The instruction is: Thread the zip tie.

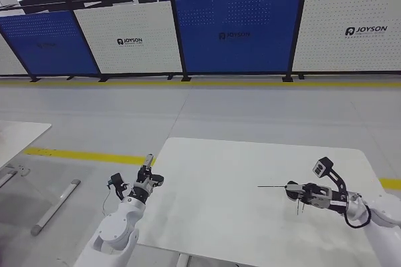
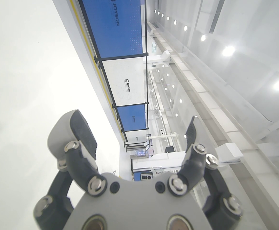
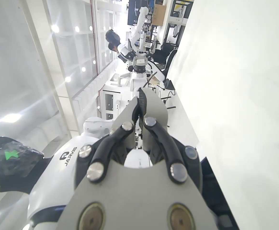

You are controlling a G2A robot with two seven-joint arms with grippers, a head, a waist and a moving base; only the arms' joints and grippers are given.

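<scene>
Over the right side of the white table [image 1: 220, 220], the right gripper [image 1: 295, 191] pinches a thin black zip tie [image 1: 271, 186], its tail pointing toward the table's middle. At the table's left edge, the left gripper [image 2: 139, 130] gapes wide and empty. The springy tail could swivel in the pinch and miss its slot.

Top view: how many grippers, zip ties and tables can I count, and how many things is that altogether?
Grippers: 2 (left gripper open, right gripper shut on the zip tie)
Zip ties: 1 (thin and black, sticking out sideways from the right gripper)
Tables: 2 (the white table and another at the far left edge)
Total: 5
</scene>
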